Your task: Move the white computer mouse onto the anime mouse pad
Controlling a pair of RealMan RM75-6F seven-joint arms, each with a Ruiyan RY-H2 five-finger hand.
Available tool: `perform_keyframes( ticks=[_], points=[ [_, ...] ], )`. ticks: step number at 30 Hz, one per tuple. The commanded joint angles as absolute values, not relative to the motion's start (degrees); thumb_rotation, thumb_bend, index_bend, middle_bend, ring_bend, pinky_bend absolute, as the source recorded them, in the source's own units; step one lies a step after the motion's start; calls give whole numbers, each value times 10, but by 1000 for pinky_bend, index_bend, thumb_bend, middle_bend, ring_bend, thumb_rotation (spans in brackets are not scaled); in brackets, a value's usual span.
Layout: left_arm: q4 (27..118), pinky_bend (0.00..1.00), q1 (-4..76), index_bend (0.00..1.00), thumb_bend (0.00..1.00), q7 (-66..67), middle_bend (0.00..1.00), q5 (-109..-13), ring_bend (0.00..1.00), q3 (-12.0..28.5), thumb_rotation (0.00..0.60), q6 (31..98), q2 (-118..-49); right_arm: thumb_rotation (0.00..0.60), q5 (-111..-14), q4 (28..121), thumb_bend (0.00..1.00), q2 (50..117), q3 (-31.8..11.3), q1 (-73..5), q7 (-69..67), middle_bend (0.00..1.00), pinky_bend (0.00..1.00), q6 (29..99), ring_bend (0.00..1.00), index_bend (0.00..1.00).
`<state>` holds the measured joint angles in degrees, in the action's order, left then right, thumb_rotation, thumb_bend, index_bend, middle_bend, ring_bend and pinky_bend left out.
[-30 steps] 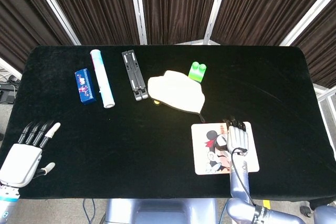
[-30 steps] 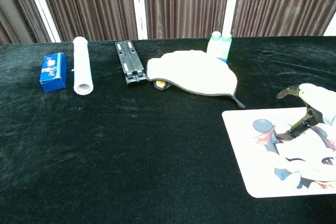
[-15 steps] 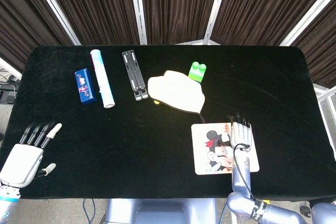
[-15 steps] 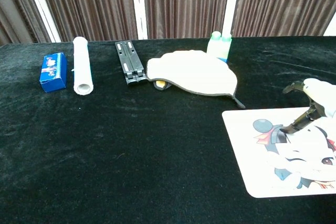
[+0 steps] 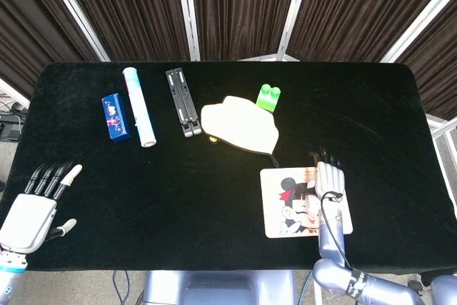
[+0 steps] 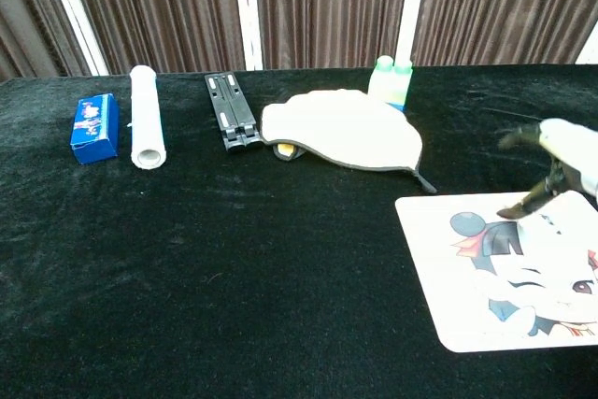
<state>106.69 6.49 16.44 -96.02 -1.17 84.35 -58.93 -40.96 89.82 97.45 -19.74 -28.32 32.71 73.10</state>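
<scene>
The anime mouse pad (image 5: pixel 293 205) lies flat near the table's front right edge, and its printed face (image 6: pixel 486 296) shows plainly in the chest view. My right hand (image 5: pixel 329 182) hovers over the pad's far right part. Its fingers reach away from me, spread, with nothing seen in them. In the chest view this right hand (image 6: pixel 565 151) sits at the right edge, its dark fingers (image 6: pixel 534 199) pointing down at the pad. My left hand (image 5: pixel 32 208) hovers open at the front left corner. I cannot make out a white computer mouse in either view.
Along the back stand a blue box (image 5: pixel 115 116), a white roll (image 5: pixel 138 106), a black folded stand (image 5: pixel 183 102), a cream flat cloth-like piece (image 5: pixel 239 123) with a dark tail, and a green block (image 5: pixel 268 96). A black cloth covers the table.
My right hand has drawn off the pad's middle toward its far right corner and risen a little, uncovering more of the print. The left hand has stayed put.
</scene>
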Motion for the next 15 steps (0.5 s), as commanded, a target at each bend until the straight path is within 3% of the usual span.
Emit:
perform_keyframes(
  ticks=[1, 7, 15],
  points=[
    [1064, 0, 64, 0, 127, 163, 0, -958, 0, -9, 600, 847, -595, 600, -481, 999, 161, 880, -200, -265, 270, 0, 0, 712, 0, 148],
    [1056, 0, 61, 0, 127, 164, 0, -953, 0, -3, 600, 857, -609, 600, -564, 1036, 156, 755, -171, -229, 198, 0, 0, 671, 0, 148],
    [1037, 0, 59, 0, 104, 135, 0, -958, 0, 4, 600, 876, -628, 600, -723, 967, 142, 680, -112, -172, 56, 0, 0, 686, 0, 148]
  ],
)
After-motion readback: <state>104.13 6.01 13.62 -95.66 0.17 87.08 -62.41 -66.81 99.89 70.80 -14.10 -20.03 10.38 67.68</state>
